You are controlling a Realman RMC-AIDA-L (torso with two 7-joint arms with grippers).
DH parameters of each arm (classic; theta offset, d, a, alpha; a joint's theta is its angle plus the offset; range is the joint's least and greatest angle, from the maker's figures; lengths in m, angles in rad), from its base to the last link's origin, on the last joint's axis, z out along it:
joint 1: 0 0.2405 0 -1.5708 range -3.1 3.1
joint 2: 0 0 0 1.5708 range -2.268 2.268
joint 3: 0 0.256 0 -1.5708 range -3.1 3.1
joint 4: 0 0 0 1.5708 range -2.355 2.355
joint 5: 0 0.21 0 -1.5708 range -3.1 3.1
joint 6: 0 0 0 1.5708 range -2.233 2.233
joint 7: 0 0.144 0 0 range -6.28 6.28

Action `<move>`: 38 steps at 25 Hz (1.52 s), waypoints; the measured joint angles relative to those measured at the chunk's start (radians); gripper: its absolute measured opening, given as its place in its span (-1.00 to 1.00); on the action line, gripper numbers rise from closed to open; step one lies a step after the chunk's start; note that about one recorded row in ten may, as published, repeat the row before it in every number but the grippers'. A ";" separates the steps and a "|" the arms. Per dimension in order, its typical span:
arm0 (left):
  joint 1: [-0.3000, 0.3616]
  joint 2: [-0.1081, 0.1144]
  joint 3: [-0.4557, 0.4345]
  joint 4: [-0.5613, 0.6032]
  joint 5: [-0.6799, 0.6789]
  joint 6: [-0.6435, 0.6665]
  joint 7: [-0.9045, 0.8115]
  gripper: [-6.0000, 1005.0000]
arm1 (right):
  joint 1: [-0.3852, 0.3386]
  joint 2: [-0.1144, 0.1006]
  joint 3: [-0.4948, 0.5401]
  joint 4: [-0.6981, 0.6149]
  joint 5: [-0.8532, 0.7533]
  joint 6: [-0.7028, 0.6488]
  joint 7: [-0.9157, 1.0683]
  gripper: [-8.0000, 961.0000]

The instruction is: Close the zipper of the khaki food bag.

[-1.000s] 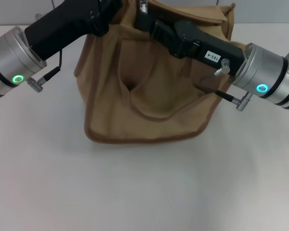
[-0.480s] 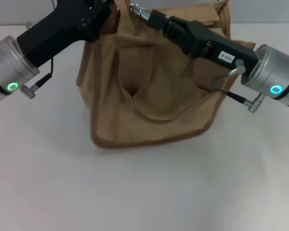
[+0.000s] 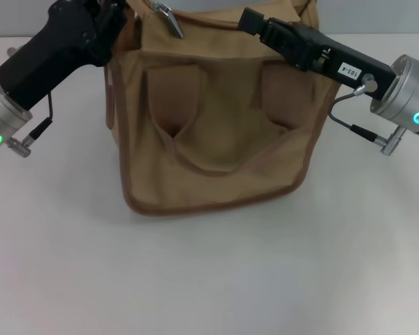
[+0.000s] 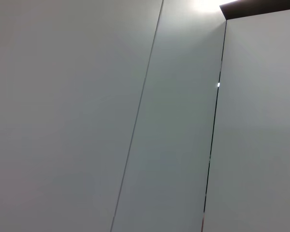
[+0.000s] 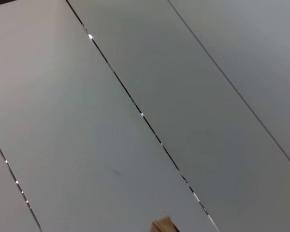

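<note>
Zipper work looks to be in hand along the bag's (image 3: 216,139) top edge, at the far side of the table (image 3: 209,279). The bag stands upright, near face toward the camera, handle (image 3: 209,164) drooping between two strap tabs. A silver pull tab (image 3: 166,19) hangs down at the top left, just beside the left gripper (image 3: 115,17), which sits at the top left corner. The right gripper (image 3: 255,21) reaches in over the top right edge. The right gripper is shut, but I cannot tell how the left gripper's fingers stand; both wrist views show only blank wall panels.

Judging by the folds and sag, the canvas is soft and light, so it will likely give and slide when pulled. One end of the top probably needs pinning while the small, slick metal tab is pinched and drawn along the zip line.
</note>
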 joint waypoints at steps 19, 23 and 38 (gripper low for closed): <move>-0.015 -0.003 -0.003 -0.151 -0.114 0.008 0.091 -0.88 | 0.044 0.006 -0.049 -0.008 0.004 -0.039 -0.144 -0.40; 0.000 -0.003 -0.003 -0.169 -0.115 0.001 0.113 -0.88 | 0.081 0.006 -0.050 0.016 0.007 -0.001 -0.139 -0.20; -0.008 -0.003 -0.003 -0.187 -0.116 0.015 0.117 -0.87 | 0.203 0.009 -0.081 0.141 0.002 0.114 -0.121 0.19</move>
